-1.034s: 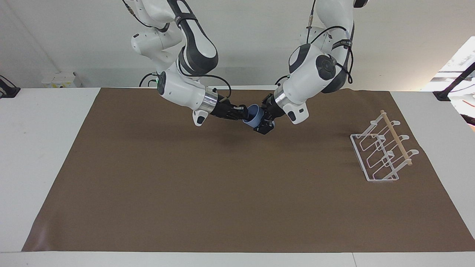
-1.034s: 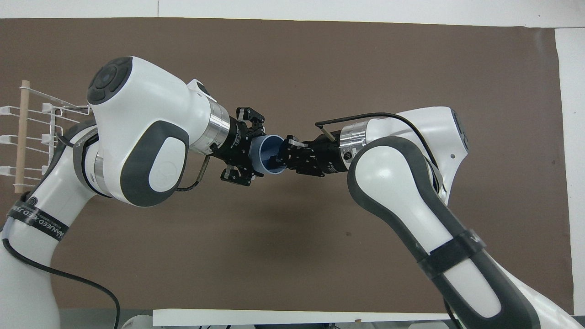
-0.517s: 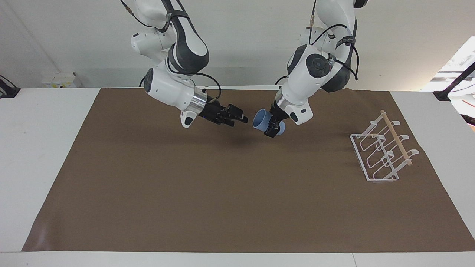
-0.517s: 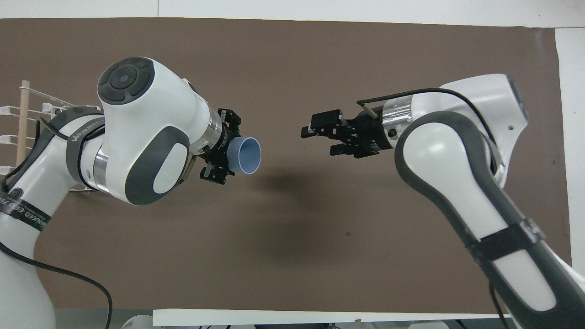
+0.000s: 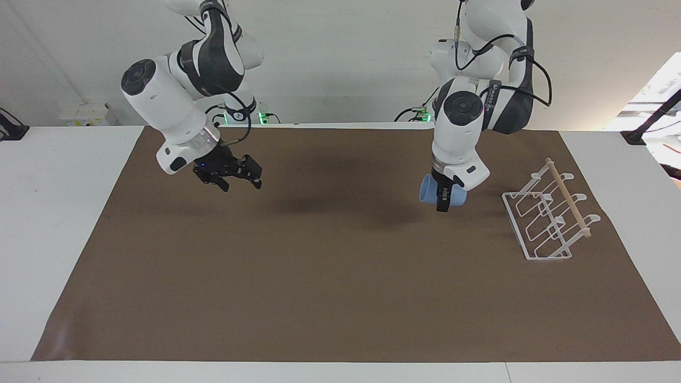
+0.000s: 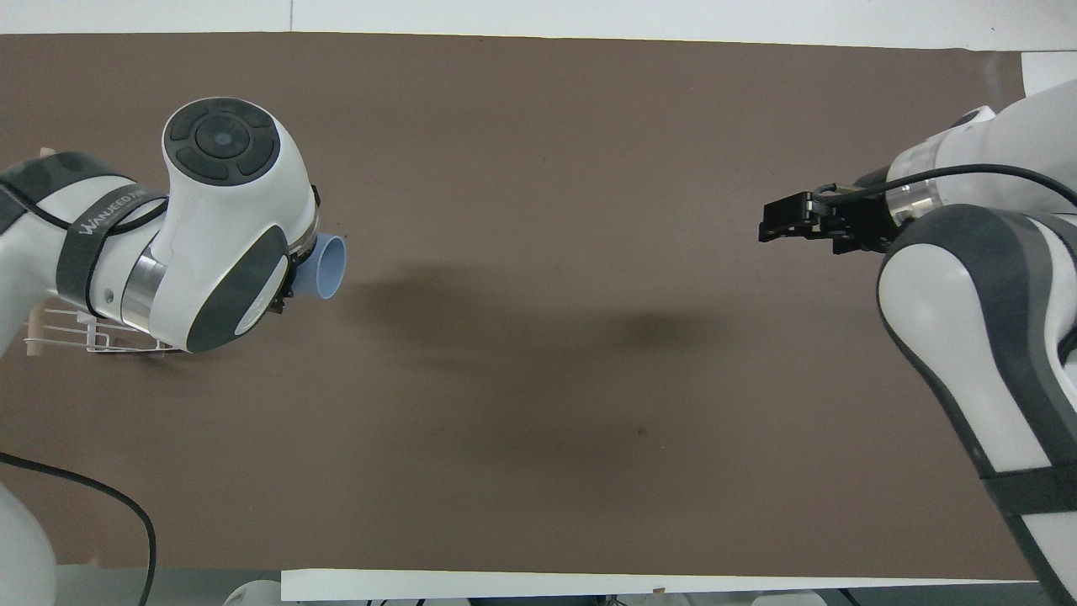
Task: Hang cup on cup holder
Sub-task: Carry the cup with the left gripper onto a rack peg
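Right gripper [image 5: 234, 173] hangs over the mat [image 5: 330, 298] at the right arm's end, fingers apart, holding nothing — this arm is moving away. Left gripper [image 5: 443, 198] is clamped on the cup [image 5: 429, 191], which is up in the air on its side, long axis roughly level, mouth facing away from the cup holder [image 5: 548, 218]. The holder stands just beside it toward the left arm's end — nothing between them. Judgement: cup needs turning before hanging.
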### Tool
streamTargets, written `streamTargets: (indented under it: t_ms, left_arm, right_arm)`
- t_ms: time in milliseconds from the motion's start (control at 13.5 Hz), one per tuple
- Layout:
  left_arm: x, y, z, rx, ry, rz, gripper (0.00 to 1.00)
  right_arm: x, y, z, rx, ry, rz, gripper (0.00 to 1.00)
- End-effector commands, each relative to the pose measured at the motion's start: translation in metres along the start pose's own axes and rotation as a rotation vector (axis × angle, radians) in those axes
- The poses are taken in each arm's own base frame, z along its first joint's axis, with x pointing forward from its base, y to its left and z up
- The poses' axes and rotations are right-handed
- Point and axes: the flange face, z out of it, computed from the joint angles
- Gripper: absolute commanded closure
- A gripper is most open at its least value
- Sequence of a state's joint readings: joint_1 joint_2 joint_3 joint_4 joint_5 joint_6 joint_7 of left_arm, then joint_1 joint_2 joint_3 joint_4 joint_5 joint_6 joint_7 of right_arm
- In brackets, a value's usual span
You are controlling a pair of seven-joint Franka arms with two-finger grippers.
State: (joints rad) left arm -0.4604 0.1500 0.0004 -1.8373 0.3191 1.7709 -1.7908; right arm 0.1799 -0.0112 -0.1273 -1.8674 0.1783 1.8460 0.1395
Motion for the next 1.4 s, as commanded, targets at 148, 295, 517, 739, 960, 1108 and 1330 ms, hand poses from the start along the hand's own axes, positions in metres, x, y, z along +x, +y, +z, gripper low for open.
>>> streamTargets:
  t_ms: [148, 295, 517, 739, 960, 1108, 1330]
  left_arm:
    - [0.030, -0.019, 0.018, 0.079, 0.457, -0.101, 1.00]
    - [0.042, -0.012, 0.038, 0.107, 0.660, -0.133, 1.00]
    - [0.057, 0.012, 0.068, 0.066, 0.961, -0.267, 1.00]
    - [0.062, 0.030, 0.082, 0.051, 1.135, -0.285, 1.00]
    - [0.066, 0.028, 0.087, 0.040, 1.211, -0.275, 0.99]
    - [0.068, 0.028, 0.085, 0.042, 1.227, -0.279, 0.99]
    - [0.085, 0.030, 0.089, 0.038, 1.256, -0.280, 0.99]
  right_arm:
    - [-0.012, 0.067, -0.104, -0.198, -0.037, -0.017, 0.00]
    - [-0.014, 0.090, -0.112, -0.260, -0.048, -0.067, 0.00]
    - [-0.004, 0.099, -0.124, -0.251, -0.027, -0.052, 0.00]
    - [-0.008, 0.114, -0.120, -0.232, -0.061, -0.040, 0.00]
    - [-0.026, 0.089, -0.128, -0.225, -0.090, -0.082, 0.00]
    - [-0.031, 0.095, -0.121, -0.221, -0.109, -0.083, 0.00]
    - [-0.029, 0.097, -0.117, -0.220, -0.117, -0.088, 0.00]
